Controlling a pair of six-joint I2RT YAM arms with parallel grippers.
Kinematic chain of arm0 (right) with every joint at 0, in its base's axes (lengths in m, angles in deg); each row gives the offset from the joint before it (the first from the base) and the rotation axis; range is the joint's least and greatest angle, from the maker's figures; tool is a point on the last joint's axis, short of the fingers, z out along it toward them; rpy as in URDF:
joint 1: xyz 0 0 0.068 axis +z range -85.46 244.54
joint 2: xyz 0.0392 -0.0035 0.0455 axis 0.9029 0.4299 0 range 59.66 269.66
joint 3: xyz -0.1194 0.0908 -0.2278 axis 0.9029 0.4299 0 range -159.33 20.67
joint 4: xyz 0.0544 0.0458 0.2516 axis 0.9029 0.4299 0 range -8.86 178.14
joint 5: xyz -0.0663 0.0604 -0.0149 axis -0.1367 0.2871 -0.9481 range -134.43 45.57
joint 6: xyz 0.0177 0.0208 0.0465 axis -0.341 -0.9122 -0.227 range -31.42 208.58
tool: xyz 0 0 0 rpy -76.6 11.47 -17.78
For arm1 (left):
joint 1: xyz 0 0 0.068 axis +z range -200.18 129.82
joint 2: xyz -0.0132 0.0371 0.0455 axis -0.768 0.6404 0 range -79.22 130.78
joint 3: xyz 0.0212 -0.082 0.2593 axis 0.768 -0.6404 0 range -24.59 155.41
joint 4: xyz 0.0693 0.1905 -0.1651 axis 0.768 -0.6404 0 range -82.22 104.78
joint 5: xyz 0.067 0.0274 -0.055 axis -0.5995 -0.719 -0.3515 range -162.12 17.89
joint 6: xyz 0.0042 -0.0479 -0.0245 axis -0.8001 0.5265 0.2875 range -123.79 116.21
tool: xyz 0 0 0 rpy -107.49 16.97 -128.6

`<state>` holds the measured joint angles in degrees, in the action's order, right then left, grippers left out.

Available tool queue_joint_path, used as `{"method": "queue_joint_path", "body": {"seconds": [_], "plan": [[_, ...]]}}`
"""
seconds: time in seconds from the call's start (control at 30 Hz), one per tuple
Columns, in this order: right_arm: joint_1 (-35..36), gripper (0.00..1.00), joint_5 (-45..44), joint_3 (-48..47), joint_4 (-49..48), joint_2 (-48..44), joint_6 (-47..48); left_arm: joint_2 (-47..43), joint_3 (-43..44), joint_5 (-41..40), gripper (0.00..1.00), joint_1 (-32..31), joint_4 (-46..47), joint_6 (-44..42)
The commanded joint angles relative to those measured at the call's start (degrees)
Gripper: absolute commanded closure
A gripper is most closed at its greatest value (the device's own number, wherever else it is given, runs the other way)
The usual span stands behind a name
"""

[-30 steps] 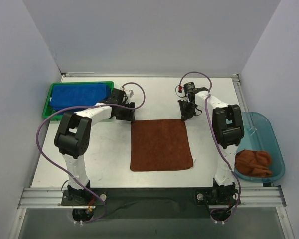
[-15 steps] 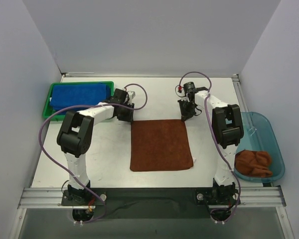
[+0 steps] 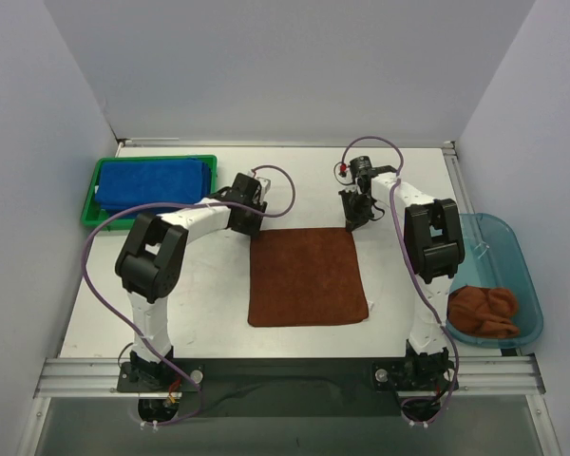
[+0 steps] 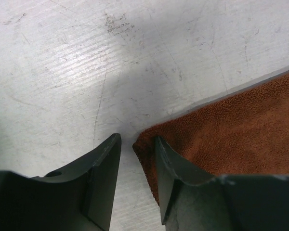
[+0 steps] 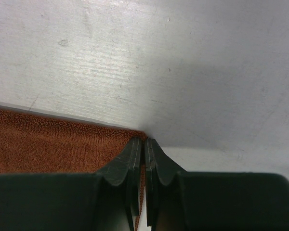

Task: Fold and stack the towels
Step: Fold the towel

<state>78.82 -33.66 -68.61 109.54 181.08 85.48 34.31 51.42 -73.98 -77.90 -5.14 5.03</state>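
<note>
Blue towels point(image 3: 152, 182) lie stacked far left, the brown towel point(image 3: 307, 277) unfolded, right pincer point(image 5: 144, 140) clamped on one far corner, left pincer point(image 4: 137, 139) apart at the other.

Rust towel point(image 3: 307, 276): we read no text.
Green tray point(image 3: 88, 201): we find no label.
Teal bin point(image 3: 499, 252): any marking seems too small for us.
</note>
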Motion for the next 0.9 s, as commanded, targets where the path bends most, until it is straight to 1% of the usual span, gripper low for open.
{"method": "queue_joint_path", "body": {"seconds": [0.0, 0.17, 0.2, 0.23, 0.3, 0.33, 0.43, 0.5, 0.53, 0.87], "plan": [[0.48, 1.00, -0.74, 0.15, 4.20, 1.97, 0.54, 2.83, 0.28, -2.52, 0.58, -0.93, -6.70, -0.65], [0.48, 1.00, -0.66, 0.33, 4.20, 1.88, 0.54, 3.62, 1.07, -2.88, 0.67, -0.58, -7.24, -0.29], [0.48, 1.00, -0.57, 0.33, 4.20, 1.88, 0.54, 3.97, 1.25, -2.88, 0.69, -0.49, -7.24, -0.29], [0.48, 1.00, -0.57, 0.24, 4.20, 1.88, 0.46, 4.15, 1.68, -2.53, 0.76, -0.31, -7.41, -0.38], [0.40, 1.00, -0.39, 0.24, 4.20, 1.97, 0.54, 4.67, 2.04, -2.00, 0.81, 0.04, -7.76, -0.38], [0.31, 1.00, -0.31, 0.15, 4.20, 1.97, 0.54, 4.85, 2.30, -1.48, 0.86, 0.04, -7.76, -0.47], [0.31, 1.00, 0.05, 0.07, 4.20, 2.15, 0.54, 5.38, 2.92, -0.42, 0.93, 0.30, -7.94, -0.82], [0.13, 1.00, 0.05, 0.07, 4.12, 1.97, 0.54, 5.64, 3.53, 0.46, 0.96, 0.48, -7.85, -1.17], [0.04, 1.00, -0.13, 0.07, 4.20, 1.80, 0.89, 5.64, 3.71, 0.55, 1.00, 0.48, -7.94, -1.35], [-0.92, 1.00, -2.24, -3.27, 2.89, -0.93, 2.57, 3.97, 10.20, 1.43, 1.00, 1.97, -8.29, -3.46]]}}
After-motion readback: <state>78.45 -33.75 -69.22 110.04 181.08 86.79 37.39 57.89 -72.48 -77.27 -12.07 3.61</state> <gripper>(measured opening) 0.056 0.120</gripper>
